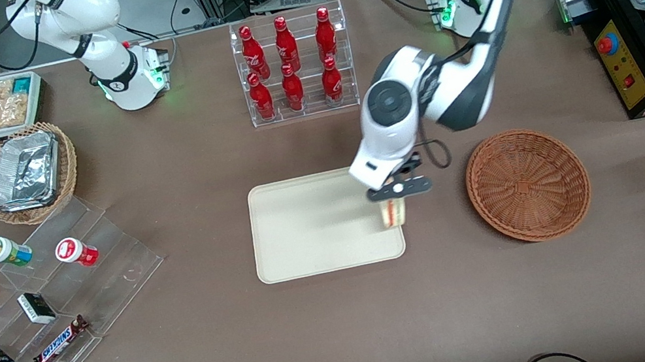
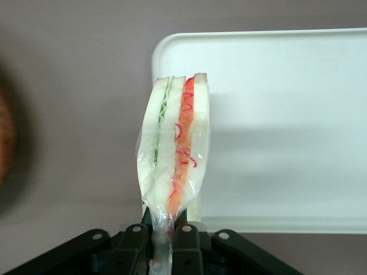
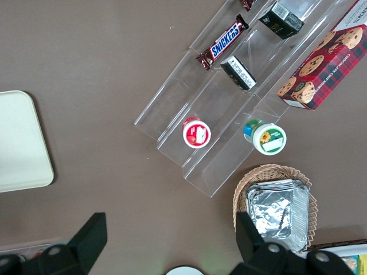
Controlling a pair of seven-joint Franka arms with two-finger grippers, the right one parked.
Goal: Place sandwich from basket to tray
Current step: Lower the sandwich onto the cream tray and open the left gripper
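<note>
So the left arm's gripper (image 1: 398,189) is hanging over the edge of the tray (image 1: 304,227) that faces the basket (image 1: 527,184), and its fingers (image 2: 186,252) are pinched tight on the clear wrap of the sandwich (image 2: 175,152). The wrist view shows it best: the two black fingers are closed right down with just the plastic tail of the wrapper squeezed between them, and the sandwich sticks out from there with its cut edge facing the camera, white bread with a green layer and a red-orange layer. In the front view the sandwich (image 1: 393,213) is at the tray's rim on the basket side, hanging straight under the gripper; can't tell if it's touching the tray surface or just above it. The basket sits on the brown worktop (image 1: 347,322) just beside the tray, toward the working arm's end, with nothing in it. The rack of red bottles (image 1: 294,65) stands farther from the front camera than the tray
</note>
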